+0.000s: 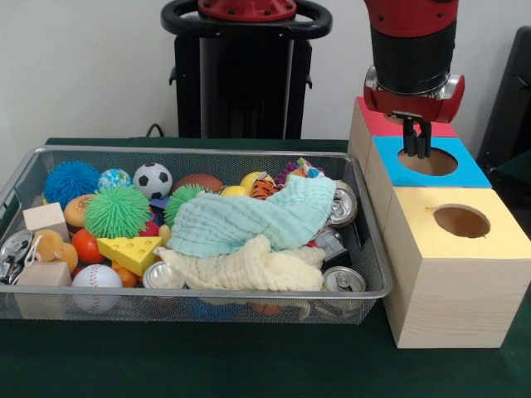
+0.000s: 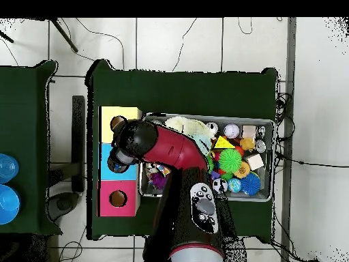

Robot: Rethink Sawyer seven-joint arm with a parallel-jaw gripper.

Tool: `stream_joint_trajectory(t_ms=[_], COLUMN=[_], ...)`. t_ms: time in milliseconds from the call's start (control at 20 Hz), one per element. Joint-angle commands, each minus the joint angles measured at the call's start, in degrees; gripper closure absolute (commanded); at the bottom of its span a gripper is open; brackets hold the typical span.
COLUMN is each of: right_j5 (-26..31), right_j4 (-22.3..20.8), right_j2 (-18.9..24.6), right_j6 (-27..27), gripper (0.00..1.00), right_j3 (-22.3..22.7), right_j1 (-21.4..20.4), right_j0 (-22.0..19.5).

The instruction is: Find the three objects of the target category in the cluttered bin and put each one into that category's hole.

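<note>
In the front view we see the arm come down from above on the right, with the hand [image 1: 416, 139] poised directly over the round hole [image 1: 428, 161] of the blue-topped box [image 1: 465, 172]; its two dark fingers [image 1: 410, 136] hang close together with their tips at the hole's far rim, and we see nothing between them, though we cannot tell for certain whether they are pressed together or slightly parted. The blue-topped box stands in a row of three on the green table [image 1: 207, 365]: the red-topped box [image 1: 373, 122] touches it on the far side, and the yellow-topped box [image 1: 448, 274], with its own round hole, touches it on the near side. Just left of the boxes sits the wire-mesh bin [image 1: 199, 303], crowded with things. A pale green cloth [image 1: 249, 220] lies across its middle and a cream cloth [image 1: 249, 267] lies nearer us, partly under the green one. Silver cans [image 1: 343, 279] show at the bin's right end, near the boxes. On the left we make out a green spiky ball [image 1: 116, 211], a blue spiky ball [image 1: 70, 181], a small soccer ball [image 1: 153, 179], a baseball [image 1: 96, 278] and a yellow cheese wedge [image 1: 130, 252]. We see no clear bottle in the bin; any there would be hidden under the cloths. In the overhead view the arm [image 2: 167, 147] reaches across the bin's [image 2: 267, 123] edge, and its end covers the blue-topped box [image 2: 109, 170].
</note>
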Motion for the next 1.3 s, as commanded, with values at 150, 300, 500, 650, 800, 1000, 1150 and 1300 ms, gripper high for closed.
stream_joint_trajectory(t_ms=[150, 300, 500, 650, 800, 1000, 1150, 1300], right_j5=[-8.8, -10.6, -16.7, -18.6, -19.9, -21.5, -22.2, -22.8], right_j4=[-3.0, -4.7, -6.3, -7.7, -8.3, -9.7, -11.4, -11.5], right_j2=[6.5, 5.7, 6.5, 4.9, 4.7, 5.2, 4.4, 4.3], right_j6=[-0.8, -0.7, -0.2, 2.3, 2.5, 0.6, -0.1, 1.1], gripper=[1.00, 1.00, 1.00, 1.00, 1.00, 1.00, 1.00, 1.00], right_j3=[8.4, 8.5, 10.4, 9.6, 8.2, 9.3, 9.7, 9.5], right_j1=[2.7, 3.5, 5.0, 6.2, 7.6, 8.3, 8.5, 8.9], right_j0=[-1.5, -1.1, -1.9, -0.6, -0.8, -2.8, -2.9, -2.2])
